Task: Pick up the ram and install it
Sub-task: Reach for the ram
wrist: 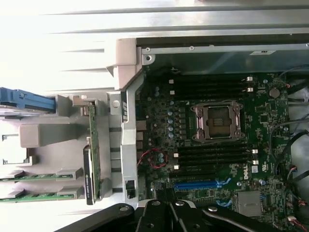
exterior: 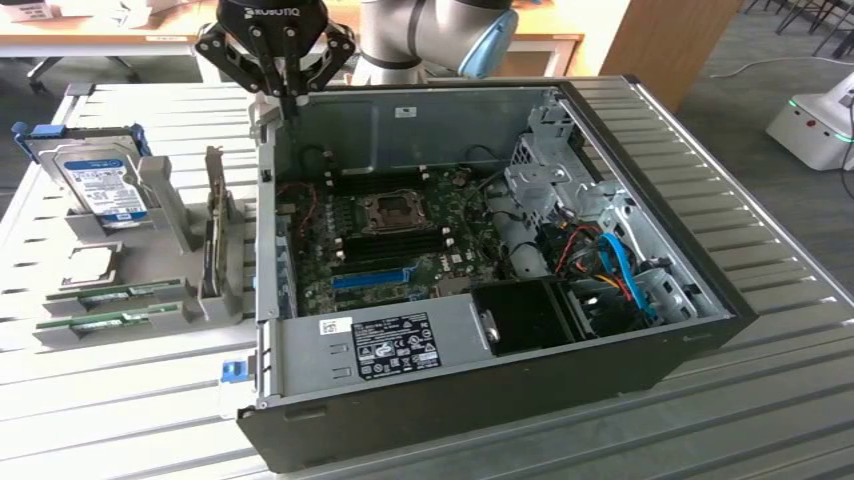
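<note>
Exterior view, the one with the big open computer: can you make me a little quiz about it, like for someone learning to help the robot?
1. How many ram sticks sit in the grey holder beside the computer case?
2. True or false: the gripper is holding a ram stick.
3. The gripper's jaws are: A) wide open, B) shut, C) closed around the hard drive.

Key: 1) two; 2) false, it hangs empty over the case's far corner; 3) B.
</note>
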### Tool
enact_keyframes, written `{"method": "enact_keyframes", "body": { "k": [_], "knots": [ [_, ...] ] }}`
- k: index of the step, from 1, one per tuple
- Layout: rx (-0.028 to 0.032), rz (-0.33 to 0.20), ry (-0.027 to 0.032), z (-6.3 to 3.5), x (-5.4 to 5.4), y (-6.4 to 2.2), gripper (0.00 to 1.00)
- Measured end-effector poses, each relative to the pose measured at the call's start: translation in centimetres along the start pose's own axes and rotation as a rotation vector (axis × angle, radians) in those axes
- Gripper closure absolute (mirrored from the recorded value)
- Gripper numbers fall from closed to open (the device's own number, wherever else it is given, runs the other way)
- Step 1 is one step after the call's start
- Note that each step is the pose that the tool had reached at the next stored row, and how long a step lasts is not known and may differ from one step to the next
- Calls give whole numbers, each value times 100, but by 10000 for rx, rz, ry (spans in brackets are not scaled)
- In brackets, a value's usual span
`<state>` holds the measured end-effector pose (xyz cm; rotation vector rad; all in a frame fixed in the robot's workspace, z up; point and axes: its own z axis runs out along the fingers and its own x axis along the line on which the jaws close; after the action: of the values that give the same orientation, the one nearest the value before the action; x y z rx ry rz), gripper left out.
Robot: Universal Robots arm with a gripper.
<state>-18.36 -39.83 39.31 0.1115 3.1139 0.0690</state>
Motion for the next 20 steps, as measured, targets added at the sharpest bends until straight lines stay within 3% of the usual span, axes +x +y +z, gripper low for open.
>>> {"method": "enact_keyframes", "body": {
  "k": [20],
  "knots": [
    [0,0,0,-4,249,-16,89]
  ]
}}
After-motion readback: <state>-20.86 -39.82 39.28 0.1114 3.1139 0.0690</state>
